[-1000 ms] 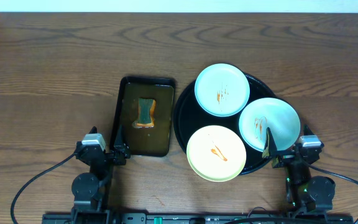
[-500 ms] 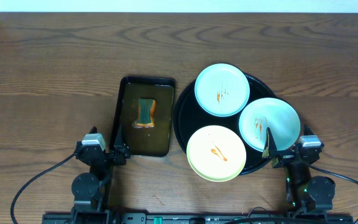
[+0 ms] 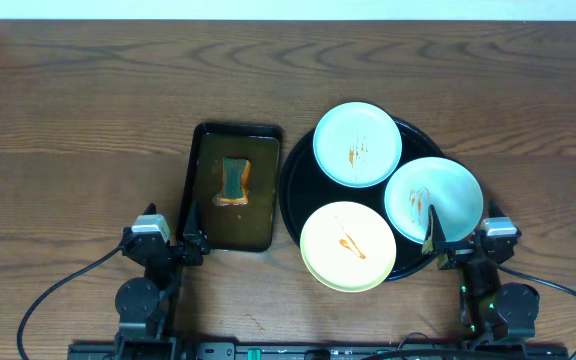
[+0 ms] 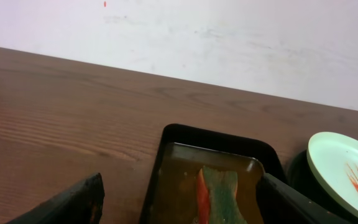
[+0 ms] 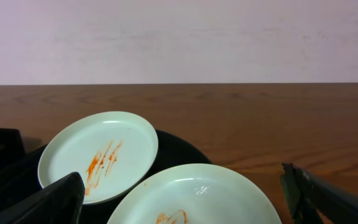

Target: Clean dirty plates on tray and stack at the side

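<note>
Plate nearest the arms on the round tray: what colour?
The plate is pale yellow, streaked orange-brown; the overhead view shows it best.

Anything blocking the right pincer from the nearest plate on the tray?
Nothing visible. The right pincer sits open well above the edge of the nearest mint plate on the tray, with no object between them.

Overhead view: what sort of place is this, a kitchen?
Probably a robot test bench, not a kitchen: two robot arms sit at the edge of a wooden table, sauce-smeared plates lie on a round black tray, and a sponge sits in a rectangular tray.
</note>
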Controlling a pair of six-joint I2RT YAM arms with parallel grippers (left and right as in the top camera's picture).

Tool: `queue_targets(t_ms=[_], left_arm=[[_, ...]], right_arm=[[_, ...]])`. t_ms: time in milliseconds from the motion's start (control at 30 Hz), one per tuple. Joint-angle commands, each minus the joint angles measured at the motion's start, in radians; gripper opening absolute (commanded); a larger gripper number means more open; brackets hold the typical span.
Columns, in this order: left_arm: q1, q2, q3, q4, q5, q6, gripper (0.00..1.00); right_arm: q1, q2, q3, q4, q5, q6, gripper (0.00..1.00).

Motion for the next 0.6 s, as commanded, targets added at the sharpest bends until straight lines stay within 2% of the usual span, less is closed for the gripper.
queue_targets(t_ms=[0,267,567], left_arm=[[0.006,0.003,-0.010,-0.045,-0.006,0.013,0.79],[0.006,0.003,-0.010,-0.045,-0.004,0.012,0.79],[0.006,0.004,0.004,-0.057,-0.005,-0.114,0.79]], right_arm=[[0.009,0.001,-0.001,-0.004,-0.005,0.005,0.99],[0.009,0.000,-0.001,0.003,-0.004,0.023,0.99],[0.009,0.001,-0.001,0.052,0.003,0.051,0.99]])
